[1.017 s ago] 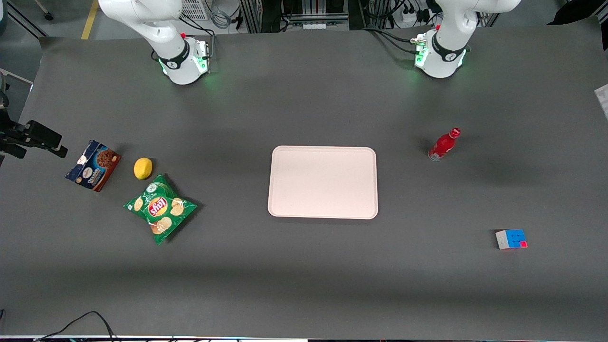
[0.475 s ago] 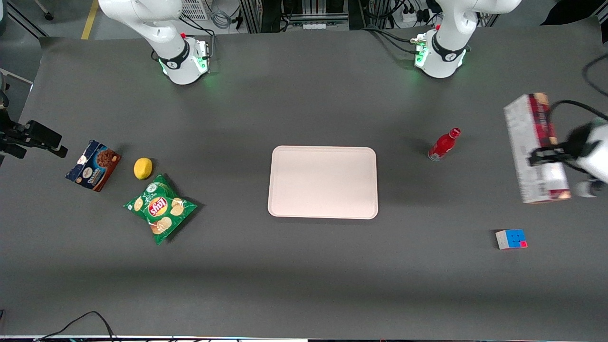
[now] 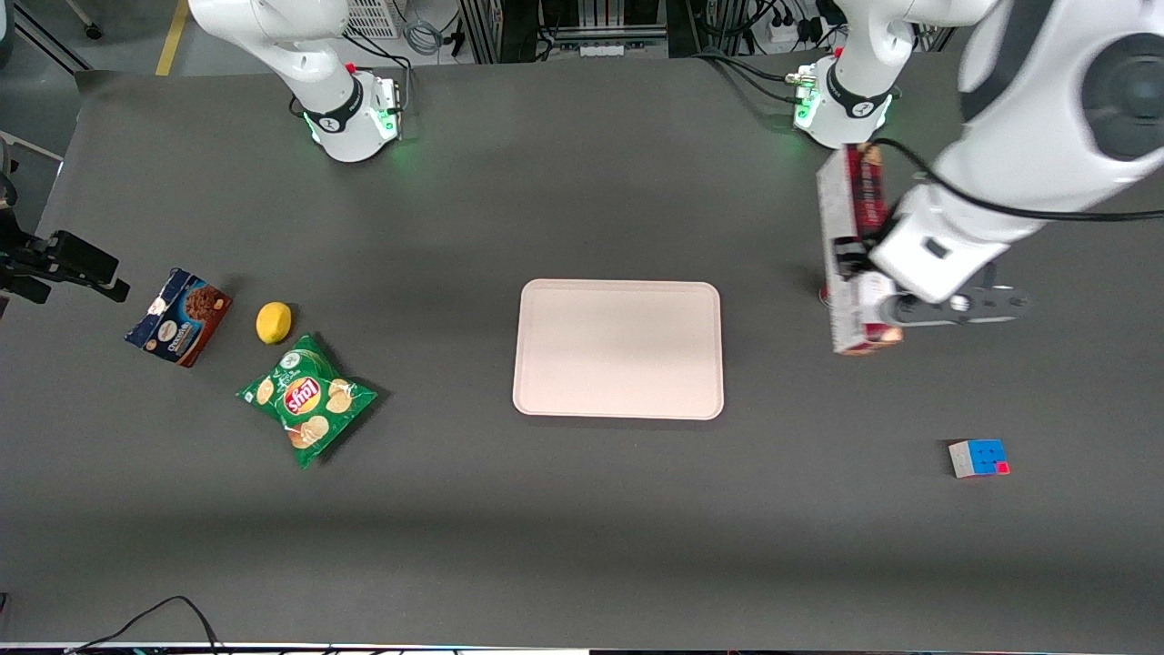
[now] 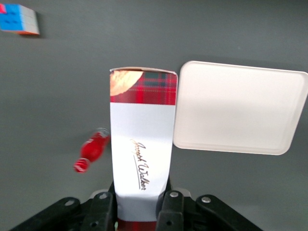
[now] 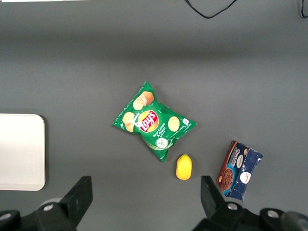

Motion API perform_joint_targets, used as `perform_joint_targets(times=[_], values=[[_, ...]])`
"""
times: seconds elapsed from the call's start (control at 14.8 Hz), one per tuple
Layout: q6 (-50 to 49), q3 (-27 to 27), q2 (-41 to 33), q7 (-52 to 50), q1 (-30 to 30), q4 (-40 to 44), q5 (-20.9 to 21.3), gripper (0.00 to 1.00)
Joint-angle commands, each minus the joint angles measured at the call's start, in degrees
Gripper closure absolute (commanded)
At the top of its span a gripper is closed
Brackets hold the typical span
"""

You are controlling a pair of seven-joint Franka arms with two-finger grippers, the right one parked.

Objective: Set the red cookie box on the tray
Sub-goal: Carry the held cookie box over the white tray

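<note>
So the red cookie box is already picked up and riding in the air, toward the right of the front frame, partway between the frame's right edge and the tray. The pincer is pinching the red cookie box around the middle of its length, a finger pressed on each side, as the wrist view shows clearly. The box isn't over the tray yet, though, just beside its short edge, and it's covering most of the small red bottle in the front view. What's left, I'd say: carry it over the tray, lower it, let go.

Compared to half a second ago, the box has moved in from the right edge toward the middle, and a second ago it wasn't in frame at all. The tray hasn't budged.
</note>
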Motion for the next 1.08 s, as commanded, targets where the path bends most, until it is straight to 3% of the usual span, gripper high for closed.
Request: perform_joint_targets(times=[0.0, 0.34, 0.61, 1.02], values=[[6.9, -6.4, -2.2, -9.5, -0.5, -7.6, 0.1, 0.94], [21.4, -14.1, -2.7, -21.7, -3.8, -17.6, 3.3, 0.96], [33.5, -14.8, -0.5, -24.3, -6.3, -24.8, 10.9, 0.96], [43.5, -14.0, 9.4, -24.0, -5.9, -24.9, 12.8, 0.95]])
